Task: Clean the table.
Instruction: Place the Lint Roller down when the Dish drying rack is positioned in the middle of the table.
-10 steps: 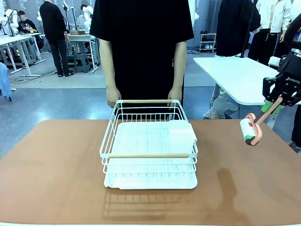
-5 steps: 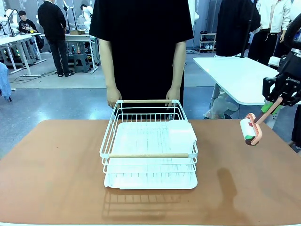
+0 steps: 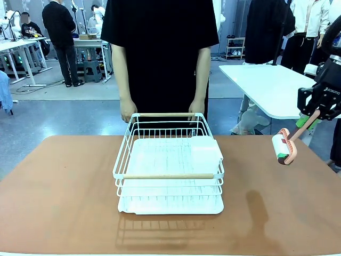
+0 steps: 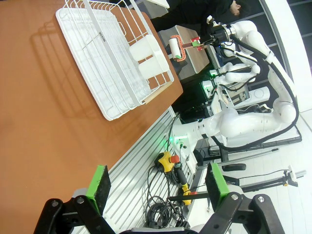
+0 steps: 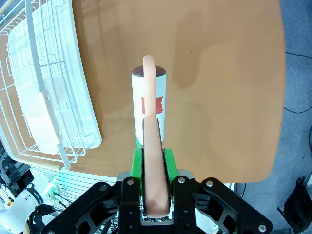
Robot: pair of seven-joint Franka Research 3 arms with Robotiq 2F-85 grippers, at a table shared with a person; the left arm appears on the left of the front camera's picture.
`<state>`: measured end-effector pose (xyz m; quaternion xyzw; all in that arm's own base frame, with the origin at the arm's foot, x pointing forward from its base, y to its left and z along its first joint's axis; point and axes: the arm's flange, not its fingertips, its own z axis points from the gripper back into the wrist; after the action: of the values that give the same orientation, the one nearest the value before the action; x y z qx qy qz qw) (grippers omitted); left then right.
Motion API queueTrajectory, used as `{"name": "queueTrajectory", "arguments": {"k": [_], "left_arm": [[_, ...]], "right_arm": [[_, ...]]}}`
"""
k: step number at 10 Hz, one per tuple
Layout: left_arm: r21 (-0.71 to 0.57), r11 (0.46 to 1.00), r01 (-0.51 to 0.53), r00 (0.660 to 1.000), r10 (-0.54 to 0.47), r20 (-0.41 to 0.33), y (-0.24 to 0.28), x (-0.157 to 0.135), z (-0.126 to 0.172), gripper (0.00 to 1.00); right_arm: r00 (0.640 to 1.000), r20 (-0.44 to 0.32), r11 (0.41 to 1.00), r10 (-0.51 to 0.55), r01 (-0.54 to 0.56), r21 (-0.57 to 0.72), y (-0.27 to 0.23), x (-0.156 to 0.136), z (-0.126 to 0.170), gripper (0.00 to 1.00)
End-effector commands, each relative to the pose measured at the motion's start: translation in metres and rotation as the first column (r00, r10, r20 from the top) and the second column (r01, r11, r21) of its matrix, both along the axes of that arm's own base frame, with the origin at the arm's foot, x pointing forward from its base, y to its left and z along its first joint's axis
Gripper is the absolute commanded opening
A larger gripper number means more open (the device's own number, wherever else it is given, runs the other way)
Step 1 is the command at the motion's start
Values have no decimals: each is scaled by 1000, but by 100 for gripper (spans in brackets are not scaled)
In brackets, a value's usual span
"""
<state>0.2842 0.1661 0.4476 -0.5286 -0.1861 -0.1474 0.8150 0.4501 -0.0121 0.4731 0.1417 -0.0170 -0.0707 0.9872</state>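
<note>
The right gripper (image 3: 314,118) grips a lint roller (image 3: 282,149) above the table's (image 3: 64,202) right edge. The left gripper (image 4: 158,187) is wide open. A white dish rack (image 3: 168,168) sits mid-table.

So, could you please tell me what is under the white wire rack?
Under the wire rack lies a white drip tray, which rests on the table. The tabletop beneath the tray is covered.
</note>
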Motion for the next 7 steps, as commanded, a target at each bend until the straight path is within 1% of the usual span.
{"name": "queueTrajectory", "arguments": {"k": [1,2,3,4,5,6,7], "left_arm": [[-17,1000,1,1000,-1,21,1,-3,1,100],[-17,1000,1,1000,-1,21,1,-3,1,100],[-17,1000,1,1000,-1,21,1,-3,1,100],[-17,1000,1,1000,-1,21,1,-3,1,100],[-17,1000,1,1000,-1,21,1,-3,1,100],[-17,1000,1,1000,-1,21,1,-3,1,100],[-17,1000,1,1000,-1,21,1,-3,1,100]], "right_arm": [[994,-46,993,-99,102,61,5,17,6,21],[927,-80,928,-366,370,46,10,32,3,21],[846,-108,847,-522,529,45,12,44,2,21],[767,-137,767,-627,638,66,15,49,8,21],[665,-143,666,-733,744,50,20,53,14,21],[497,-95,492,-862,867,75,26,62,9,21],[416,-113,402,-902,907,125,33,68,0,21]]}}
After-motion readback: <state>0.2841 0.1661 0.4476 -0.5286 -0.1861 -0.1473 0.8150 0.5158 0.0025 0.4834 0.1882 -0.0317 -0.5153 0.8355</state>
